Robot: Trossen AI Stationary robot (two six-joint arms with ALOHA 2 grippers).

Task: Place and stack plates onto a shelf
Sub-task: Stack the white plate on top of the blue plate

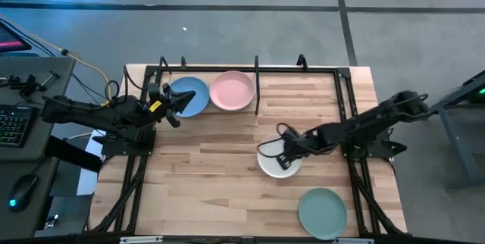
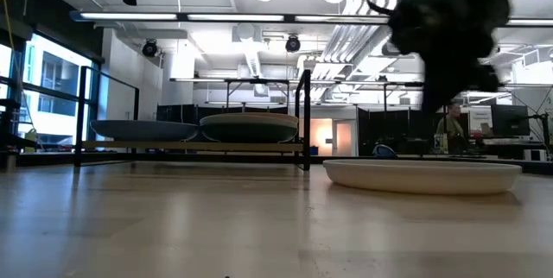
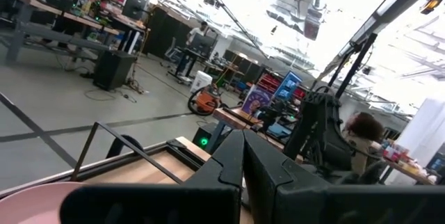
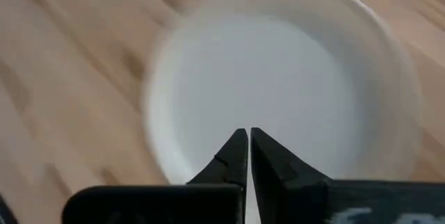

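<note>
The white plate (image 1: 279, 167) lies flat on the table right of centre, resting on its underside (image 2: 423, 174). My right gripper (image 4: 248, 137) hangs shut above it and slants down at its inside, clear of it in the low view (image 2: 449, 36). A blue plate (image 1: 193, 94) and a pink plate (image 1: 232, 91) sit side by side on the shelf (image 2: 190, 146) at the table's far edge. My left gripper (image 1: 178, 104) is shut and raised beside the blue plate's left rim, touching nothing. A sage green plate (image 1: 322, 212) lies near the front right corner.
The shelf's black rods and an upright post (image 1: 257, 85) frame the far part of the table. To the right of the pink plate the wood is bare (image 1: 303, 96). A keyboard and cables (image 1: 15, 115) lie off the table's left side.
</note>
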